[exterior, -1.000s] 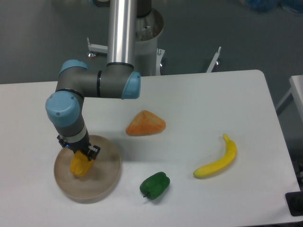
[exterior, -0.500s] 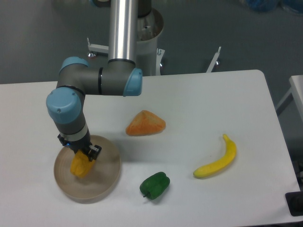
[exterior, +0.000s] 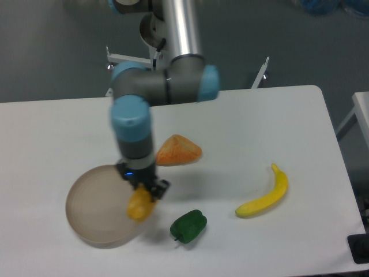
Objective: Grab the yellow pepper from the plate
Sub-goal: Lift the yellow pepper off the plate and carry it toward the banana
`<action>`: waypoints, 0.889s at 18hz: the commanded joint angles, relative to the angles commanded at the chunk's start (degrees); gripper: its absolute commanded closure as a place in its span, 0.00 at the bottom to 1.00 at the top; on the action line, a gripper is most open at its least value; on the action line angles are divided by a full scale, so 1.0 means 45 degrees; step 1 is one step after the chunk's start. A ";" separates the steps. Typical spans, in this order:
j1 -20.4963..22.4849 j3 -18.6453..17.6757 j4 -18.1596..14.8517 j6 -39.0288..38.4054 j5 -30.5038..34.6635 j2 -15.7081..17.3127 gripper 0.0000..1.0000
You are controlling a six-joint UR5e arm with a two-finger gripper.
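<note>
Since it shifted right, tool [exterior: 142,196] gripping yellow pepper [exterior: 139,206] over plate [exterior: 92,216] rim.

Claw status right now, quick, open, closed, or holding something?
Claw: closed on the yellow pepper, at the plate's right edge.
</note>
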 joint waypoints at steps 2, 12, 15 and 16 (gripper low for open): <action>0.0509 0.0215 0.0000 0.0743 0.0198 -0.0078 0.55; 0.1331 0.0704 0.0137 0.2427 0.0256 -0.0567 0.55; 0.1389 0.0802 0.0137 0.2427 0.0237 -0.0606 0.55; 0.1409 0.0802 0.0156 0.2446 0.0218 -0.0625 0.55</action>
